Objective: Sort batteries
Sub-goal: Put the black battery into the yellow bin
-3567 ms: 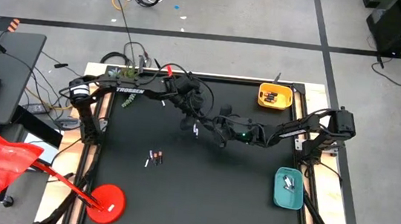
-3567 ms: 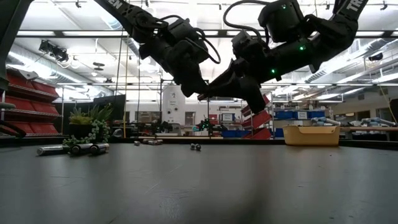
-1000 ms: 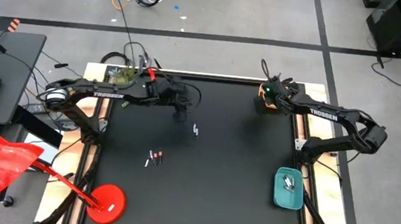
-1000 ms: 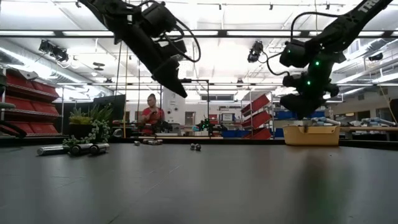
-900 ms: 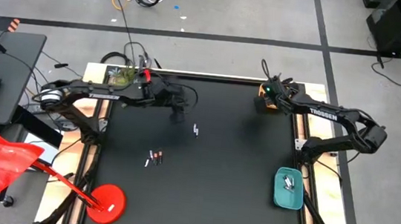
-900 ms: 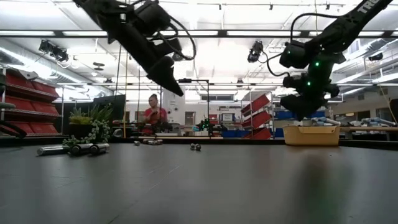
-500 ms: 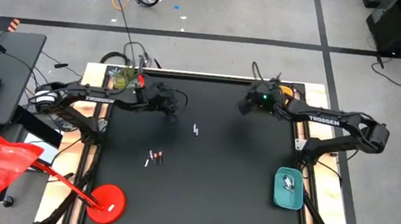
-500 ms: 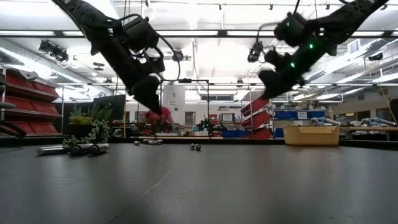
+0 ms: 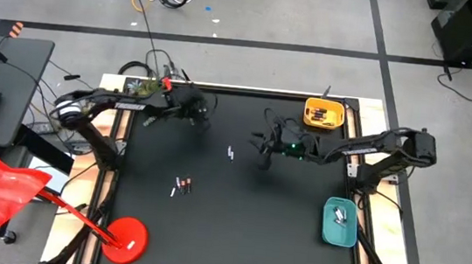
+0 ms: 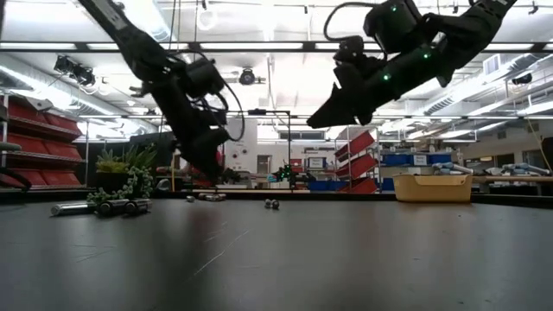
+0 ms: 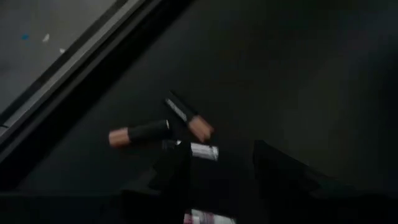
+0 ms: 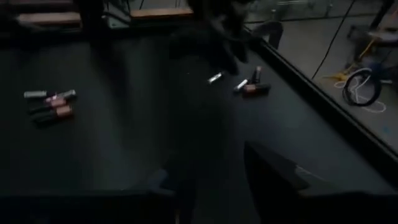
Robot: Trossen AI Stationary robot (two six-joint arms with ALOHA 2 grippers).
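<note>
Several batteries (image 11: 165, 127) lie on the counter (image 9: 235, 220) near its far-left edge, just beyond the left claw (image 11: 214, 168), fingers parted and empty. Right claw (image 12: 211, 168) hovers mid-counter, parted, empty.

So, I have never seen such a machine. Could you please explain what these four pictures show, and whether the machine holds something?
These are two dark robot arms at a black table, each ending in a two-finger tool. One picture looks straight down from above, one looks level across the table top, and two come from cameras on the wrists.

The left tool hangs near the far left of the table, above a few loose batteries; its fingers are apart and hold nothing. The right tool hangs over the middle, also open and empty.

More batteries lie in small groups on the table: one near the middle, one closer to the front. A yellow tray already holds some batteries, and so does a teal tray.
</note>
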